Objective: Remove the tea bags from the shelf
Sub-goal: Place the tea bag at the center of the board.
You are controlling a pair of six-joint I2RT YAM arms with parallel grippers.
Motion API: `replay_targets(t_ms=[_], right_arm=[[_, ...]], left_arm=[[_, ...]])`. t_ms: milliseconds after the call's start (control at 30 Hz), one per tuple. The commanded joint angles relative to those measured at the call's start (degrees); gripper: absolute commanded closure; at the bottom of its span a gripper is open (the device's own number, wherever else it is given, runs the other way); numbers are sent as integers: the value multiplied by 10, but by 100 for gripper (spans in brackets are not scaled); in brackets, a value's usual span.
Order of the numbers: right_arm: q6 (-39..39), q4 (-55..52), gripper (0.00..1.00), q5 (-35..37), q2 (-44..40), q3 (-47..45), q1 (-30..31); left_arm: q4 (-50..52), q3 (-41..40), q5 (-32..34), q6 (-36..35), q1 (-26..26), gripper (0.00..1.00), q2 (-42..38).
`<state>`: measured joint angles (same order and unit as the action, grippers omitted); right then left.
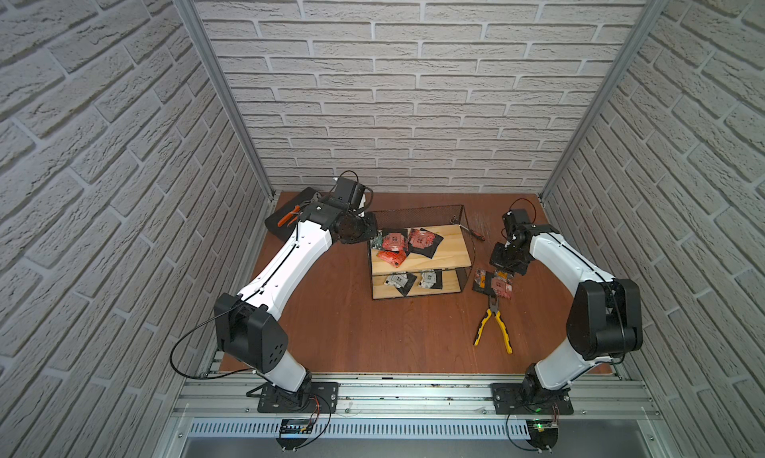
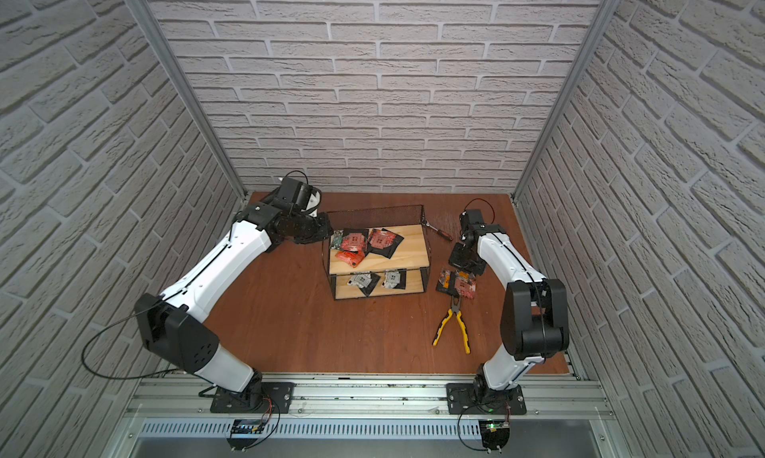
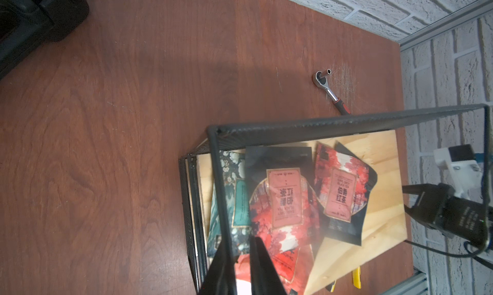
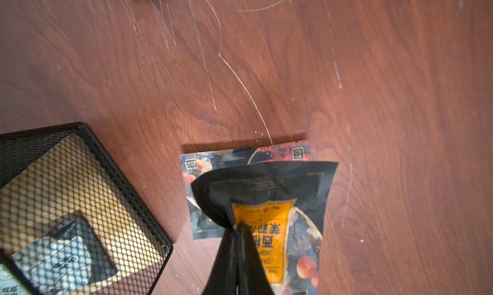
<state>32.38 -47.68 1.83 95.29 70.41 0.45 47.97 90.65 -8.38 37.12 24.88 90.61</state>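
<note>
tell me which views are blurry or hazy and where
left wrist: left gripper and the near shelf rod are soft, pale haze over the tea bags; right wrist: right gripper blurred, its orange-label tea bag sharp; both top views: evenly lit, no glare

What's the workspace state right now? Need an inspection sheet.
Surface: brown wood table, scratched near the ratchet.
Job's things: shelf holds tea bags on the top board and at least two on the bottom. A pile of more bags lies on the table to its right.
Clutter: pliers, ratchet, black case.
Grippers: left hand at the shelf's left end over the top board, grip unclear. Right hand shut on an orange-label bag above the pile.
Cables: slack loop beside the left arm's base.
Surroundings: brick-pattern walls, aluminium rails at the near edge.
</note>
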Motion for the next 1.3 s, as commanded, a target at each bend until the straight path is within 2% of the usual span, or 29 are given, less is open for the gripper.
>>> replay_targets(t_ms=[0,233,500,700,867,1067,1167,1267], right_arm=[[-5,38,92,-6,16,-15,3],[-1,44,82,-2,47,-25,17],[8,49,55,-3,47,-34,23],[16,29,43,13,2,-22,28],[25,-10,37,54,-64,7,30],[22,-54,34,102,-140,65,41],[-5,-67,34,136,-163,114,81],[-30,-68,33,165,-169,163,148]], left_arm=[[-4,15,-1,-3,4,82,2],[-4,13,1,-2,6,82,0],[-4,11,0,-3,7,82,1],[-4,12,-1,-4,8,82,0],[-4,12,-1,-4,7,82,1],[-5,11,-2,-5,7,82,1],[-5,12,-2,-5,8,82,2],[-5,12,-2,-5,7,82,3]])
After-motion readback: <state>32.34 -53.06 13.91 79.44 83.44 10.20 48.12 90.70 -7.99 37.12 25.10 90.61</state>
